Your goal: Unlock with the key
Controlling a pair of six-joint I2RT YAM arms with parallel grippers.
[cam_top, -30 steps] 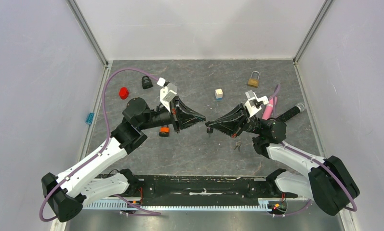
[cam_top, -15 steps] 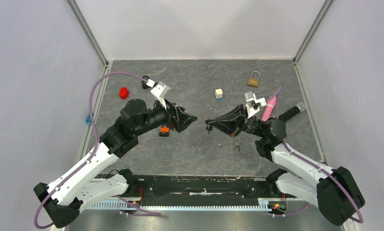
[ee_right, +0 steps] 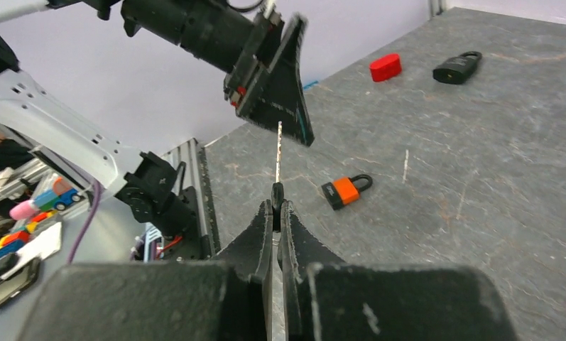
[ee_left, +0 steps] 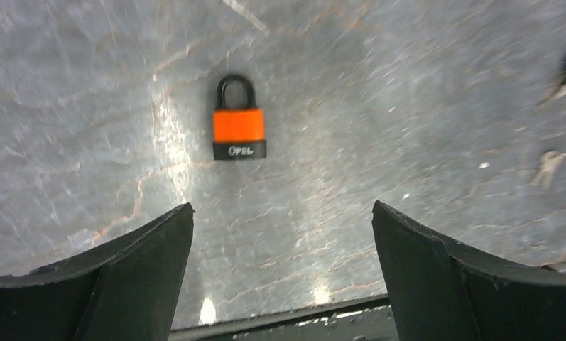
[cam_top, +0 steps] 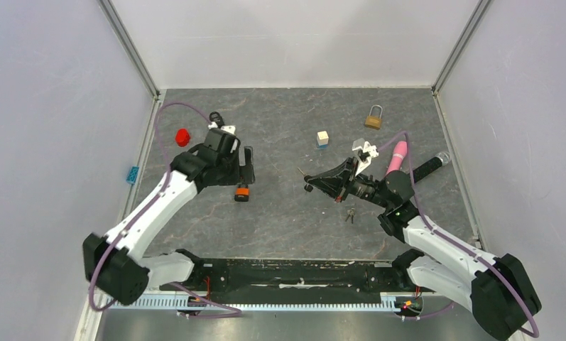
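Note:
An orange padlock point(cam_top: 242, 192) with a black shackle lies flat on the dark table; it also shows in the left wrist view point(ee_left: 239, 128) and the right wrist view point(ee_right: 346, 190). My left gripper point(cam_top: 246, 162) hangs just above and beyond it, pointing down, open, with nothing between its fingers point(ee_left: 281, 207). My right gripper point(cam_top: 310, 182) is shut on the black head of a thin silver key point(ee_right: 278, 153), whose blade sticks straight out past the fingertips point(ee_right: 277, 206), roughly towards the left gripper point(ee_right: 280, 92).
A black padlock point(cam_top: 215, 118) and a red piece point(cam_top: 182, 136) lie at the back left. A brass padlock point(cam_top: 373, 117), a small cube point(cam_top: 323, 138), a pink pen point(cam_top: 394, 158) and a black marker point(cam_top: 429, 168) lie to the right. Spare keys point(cam_top: 349, 214) lie beside the right arm.
The left gripper went from shut to wide open, drew back left from the right gripper's tip and turned down over the orange padlock. The right gripper stayed shut on the key.

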